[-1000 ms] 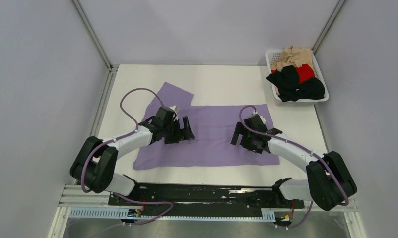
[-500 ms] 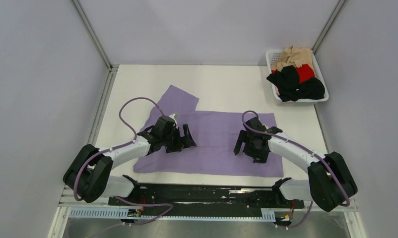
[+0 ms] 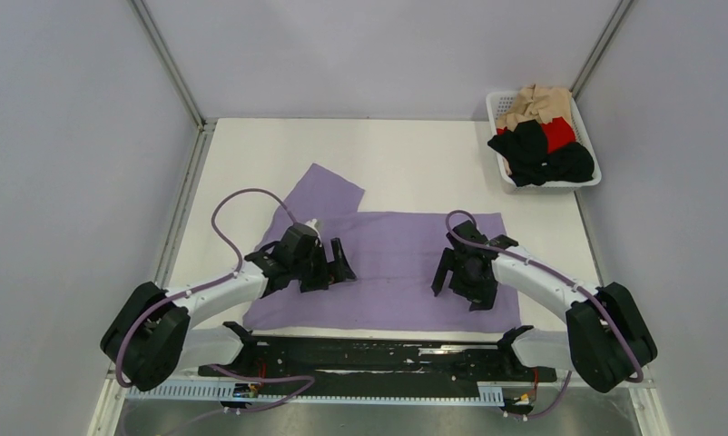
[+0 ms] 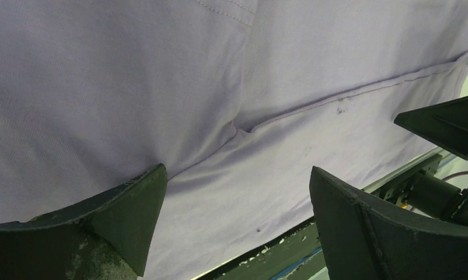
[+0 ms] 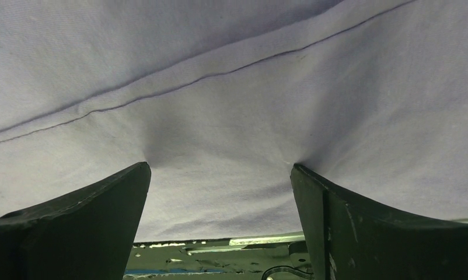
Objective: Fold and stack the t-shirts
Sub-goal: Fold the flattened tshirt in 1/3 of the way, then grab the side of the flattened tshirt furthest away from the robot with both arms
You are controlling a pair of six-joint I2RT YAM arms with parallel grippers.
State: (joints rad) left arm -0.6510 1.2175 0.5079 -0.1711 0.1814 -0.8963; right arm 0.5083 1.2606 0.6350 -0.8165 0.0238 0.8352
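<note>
Your white desk (image 3: 415, 150) carries the lavender t-shirt (image 3: 392, 250), spread flat across the centre of the frame with one sleeve angled toward the upper left. At the upper right, the white mesh basket (image 3: 590, 182) holds a heap of other t-shirts (image 3: 535, 150), black, red and tan. Your left gripper (image 4: 237, 175) and right gripper (image 5: 220, 169) rest on the lavender cloth near its lower edge. Both sets of jaws are released and spread wide, with the tips pressing the fabric and gripping nothing.
</note>
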